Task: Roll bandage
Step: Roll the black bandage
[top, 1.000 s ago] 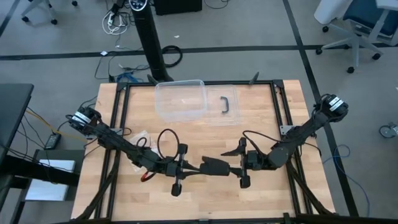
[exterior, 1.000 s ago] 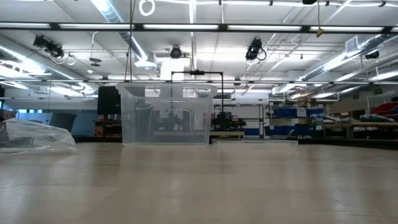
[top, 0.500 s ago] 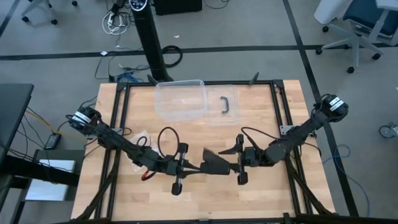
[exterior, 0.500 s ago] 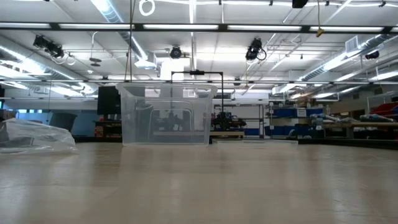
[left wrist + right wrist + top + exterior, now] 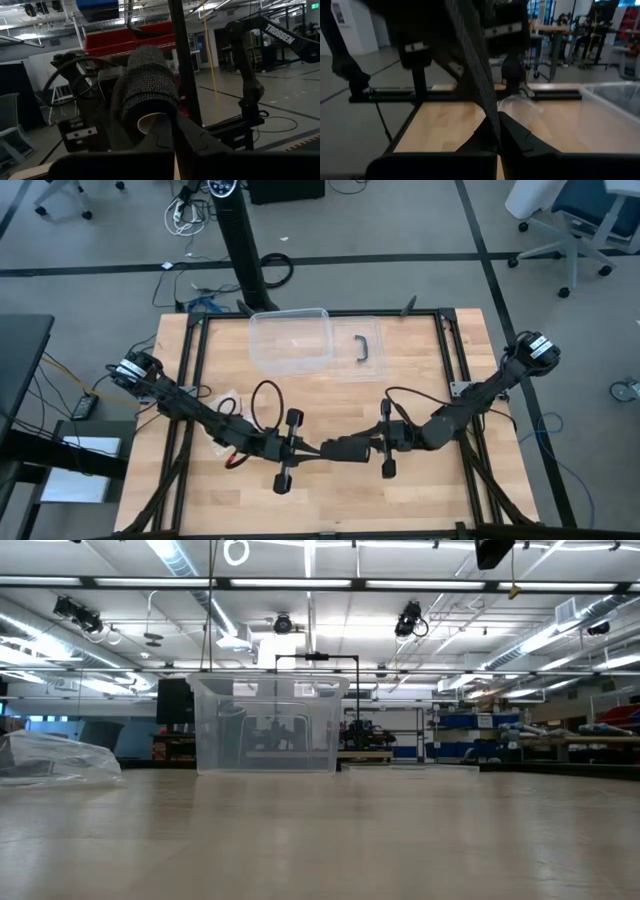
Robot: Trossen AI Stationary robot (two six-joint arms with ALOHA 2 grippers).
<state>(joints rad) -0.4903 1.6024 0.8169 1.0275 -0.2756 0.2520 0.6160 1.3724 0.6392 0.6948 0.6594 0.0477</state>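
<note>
High view puts both arms raised over the front middle of the tabletop (image 5: 330, 395), meeting nose to nose well in front of the clear plastic box (image 5: 291, 340). On that box's left-front side the left gripper (image 5: 312, 450) is clamped tight on the bandage (image 5: 347, 448); its wrist view shows a partly wound roll of the black weave (image 5: 146, 95) sitting just above the closed fingers (image 5: 165, 134), with a pale core end showing. The bandage hangs between the two grippers, off the wood as far as I can judge. On its right end the right gripper (image 5: 375, 444) is pinched shut on the free tail, which its wrist view shows as a flat strip (image 5: 472, 60) running up out of the fingers (image 5: 492, 137) toward the roll. My read: rolling is mid-way, with the tail freshly gripped. Next likely calls for keeping the strip taut while the roll is turned to take up slack, without letting the edge skew
</note>
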